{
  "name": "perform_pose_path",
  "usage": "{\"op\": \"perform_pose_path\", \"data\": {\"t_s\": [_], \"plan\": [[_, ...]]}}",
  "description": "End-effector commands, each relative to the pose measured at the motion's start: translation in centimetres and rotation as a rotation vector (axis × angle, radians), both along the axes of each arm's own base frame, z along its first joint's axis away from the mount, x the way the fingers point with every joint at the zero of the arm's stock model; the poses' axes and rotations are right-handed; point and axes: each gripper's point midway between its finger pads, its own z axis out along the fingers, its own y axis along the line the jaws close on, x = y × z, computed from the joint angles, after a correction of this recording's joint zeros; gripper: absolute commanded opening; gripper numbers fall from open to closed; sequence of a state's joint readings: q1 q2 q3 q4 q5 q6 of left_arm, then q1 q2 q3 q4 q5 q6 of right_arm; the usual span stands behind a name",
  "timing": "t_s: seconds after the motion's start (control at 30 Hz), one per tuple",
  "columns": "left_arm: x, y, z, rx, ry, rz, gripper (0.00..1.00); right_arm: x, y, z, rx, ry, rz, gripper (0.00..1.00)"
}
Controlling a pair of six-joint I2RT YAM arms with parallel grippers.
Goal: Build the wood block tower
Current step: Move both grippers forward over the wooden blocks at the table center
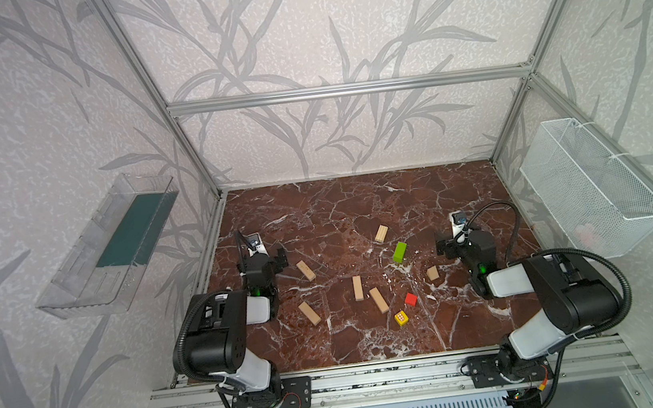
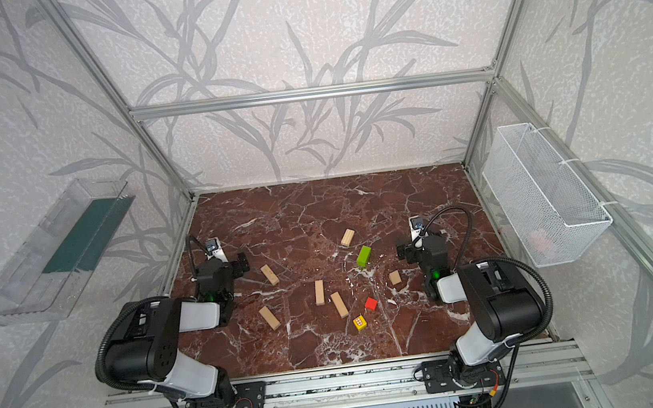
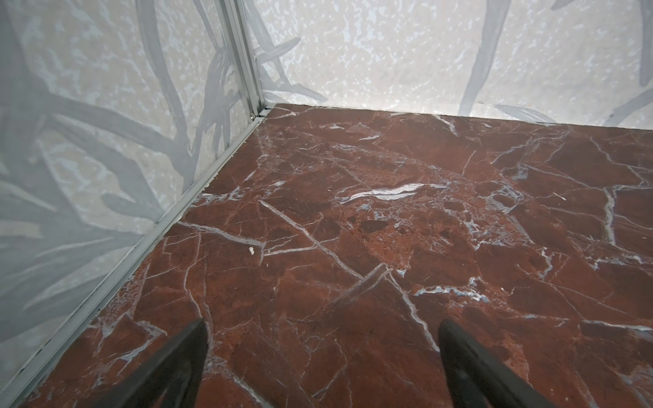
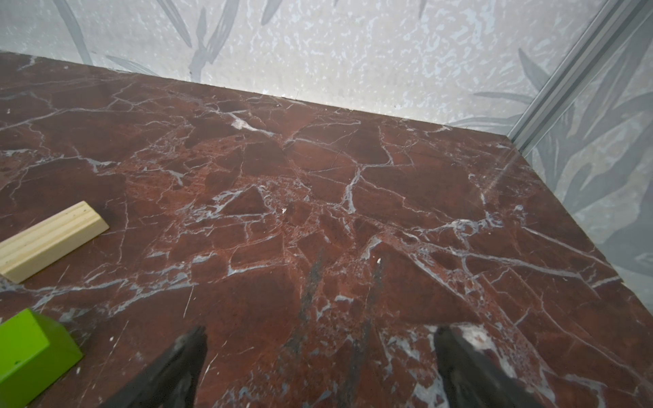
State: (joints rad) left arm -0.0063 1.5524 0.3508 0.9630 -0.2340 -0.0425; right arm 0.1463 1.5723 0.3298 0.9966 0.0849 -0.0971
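Observation:
No wood block tower stands; the blocks lie singly on the marble tabletop [image 1: 358,205]. Several tan bars are scattered in both top views, among them a grooved bar [image 1: 381,233] [image 4: 53,240] and a short one [image 1: 432,273]. A lime-green bar [image 1: 399,252] [image 4: 31,349], a red cube [image 1: 411,299] and a yellow patterned cube [image 1: 401,318] lie right of centre. My left gripper [image 3: 321,339] hovers open and empty at the left edge. My right gripper [image 4: 319,339] is open and empty, right of the green bar.
A clear plastic bin [image 1: 108,246] hangs on the left wall and a white wire basket [image 1: 590,187] on the right wall. Aluminium frame posts [image 1: 205,185] and patterned walls bound the tabletop on three sides.

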Motion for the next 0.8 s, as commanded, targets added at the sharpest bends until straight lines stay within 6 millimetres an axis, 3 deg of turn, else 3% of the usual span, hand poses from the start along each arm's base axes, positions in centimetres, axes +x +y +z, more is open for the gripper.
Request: {"op": "perform_pose_path", "data": {"t_s": [0.0,0.27,0.43,0.57,0.77], "plan": [[-0.8,0.3,2.0,0.007,-0.064,0.019,0.99,0.0,-0.3,2.8,-0.019,-0.084,-0.023,0.99],[-3.3,0.9,5.0,-0.029,-0.125,0.069,0.99,-1.2,1.2,5.8,0.022,-0.043,0.057,0.99],[-4.0,0.6,6.7,-0.133,-0.117,0.074,0.99,-1.3,1.0,8.1,0.217,-0.035,-0.012,0.99],[-4.3,0.2,8.2,-0.245,-0.108,0.082,0.99,-2.1,2.7,7.9,0.329,0.026,0.06,0.99],[-5.1,-0.4,9.1,-0.489,-0.086,0.144,0.99,-2.0,2.3,6.4,0.601,0.099,-0.03,0.99]]}}
